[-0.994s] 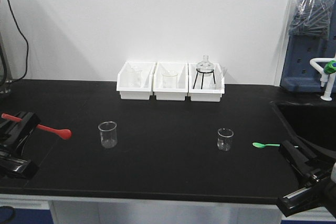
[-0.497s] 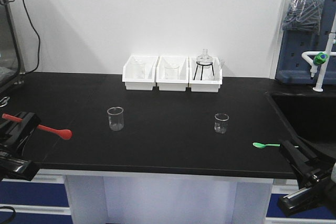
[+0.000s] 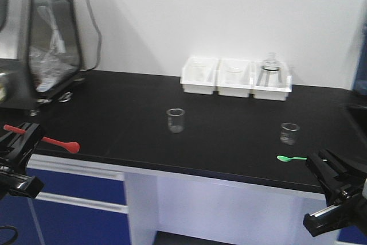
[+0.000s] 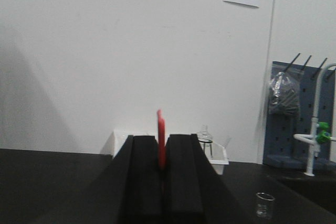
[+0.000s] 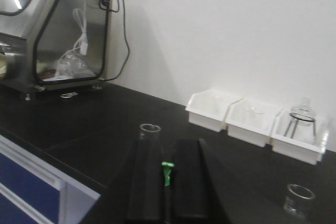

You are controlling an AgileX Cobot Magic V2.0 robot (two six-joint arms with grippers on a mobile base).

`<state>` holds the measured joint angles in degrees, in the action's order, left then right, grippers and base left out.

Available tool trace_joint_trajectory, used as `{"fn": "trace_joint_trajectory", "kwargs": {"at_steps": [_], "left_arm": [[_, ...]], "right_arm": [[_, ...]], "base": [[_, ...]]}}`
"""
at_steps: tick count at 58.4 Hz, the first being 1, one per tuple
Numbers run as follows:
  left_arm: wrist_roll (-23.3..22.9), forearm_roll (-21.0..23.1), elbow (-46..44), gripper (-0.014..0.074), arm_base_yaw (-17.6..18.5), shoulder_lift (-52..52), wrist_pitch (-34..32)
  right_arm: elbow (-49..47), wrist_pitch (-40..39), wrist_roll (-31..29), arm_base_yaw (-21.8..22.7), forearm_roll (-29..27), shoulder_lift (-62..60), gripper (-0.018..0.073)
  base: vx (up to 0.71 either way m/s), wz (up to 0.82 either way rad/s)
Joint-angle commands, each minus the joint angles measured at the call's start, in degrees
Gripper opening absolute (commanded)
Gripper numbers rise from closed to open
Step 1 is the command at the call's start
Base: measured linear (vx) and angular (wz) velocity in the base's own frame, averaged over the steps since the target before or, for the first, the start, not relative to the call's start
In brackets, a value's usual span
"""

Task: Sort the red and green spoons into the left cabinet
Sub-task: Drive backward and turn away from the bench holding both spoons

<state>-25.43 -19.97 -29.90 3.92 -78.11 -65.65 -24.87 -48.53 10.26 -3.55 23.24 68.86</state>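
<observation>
**A:** Where is the red spoon (image 3: 59, 141)?

**B:** The left hand (image 3: 27, 137) is shut tight on its handle, low at the left of the front view. Its oval bowl pokes out to the right, level with the front edge of the black desk (image 3: 132, 107).

**A:** And the green spoon (image 3: 291, 158)?

**B:** The right hand (image 5: 167, 148) is clamped on its handle end. The bowl points left, near the desk's front right corner.

**A:** What stands around them?

**B:** A clear beaker (image 3: 175, 120) stands mid-desk. A second beaker (image 3: 289, 133) stands behind the green bowl, apart from it. Three white bins (image 3: 235, 78) sit in a row by the wall, and the right one holds a round flask (image 5: 302, 114) on a black stand. A steel case (image 3: 46, 32) with a glass front sits at the back left. Blue drawer fronts (image 3: 74, 185) lie under the desk.

**A:** How do the spoons look?

**B:** Both are thin, bright plastic.

**A:** Anything unclear?

**B:** The wrist views show only a sliver of each handle between the fingers. The front view is blurred, so I can't make out what the other bins hold.
</observation>
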Motion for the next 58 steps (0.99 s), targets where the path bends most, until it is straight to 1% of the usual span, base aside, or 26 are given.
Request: {"fn": "trace_joint_trajectory", "kwargs": {"at_steps": [1,17,43,58], "left_arm": [[-0.4,1.5,-1.3,-0.0007,0.1,1.7,-13.1],[-0.4,1.5,-1.3,-0.0007,0.1,1.7,-13.1],[-0.4,1.5,-1.3,-0.0007,0.1,1.7,-13.1],[-0.4,1.5,-1.3,-0.0007,0.1,1.7,-13.1]], "right_arm": [[-1.4,-4.5,0.0,0.0,-0.7,-1.2,-0.0009],[-1.4,-4.5,0.0,0.0,-0.7,-1.2,-0.0009],[-1.4,-4.5,0.0,0.0,-0.7,-1.2,-0.0009],[-1.4,-4.5,0.0,0.0,-0.7,-1.2,-0.0009]], "base": [[-0.04,0.47],[-0.01,0.61],[0.09,0.89],[0.16,0.66]]}}
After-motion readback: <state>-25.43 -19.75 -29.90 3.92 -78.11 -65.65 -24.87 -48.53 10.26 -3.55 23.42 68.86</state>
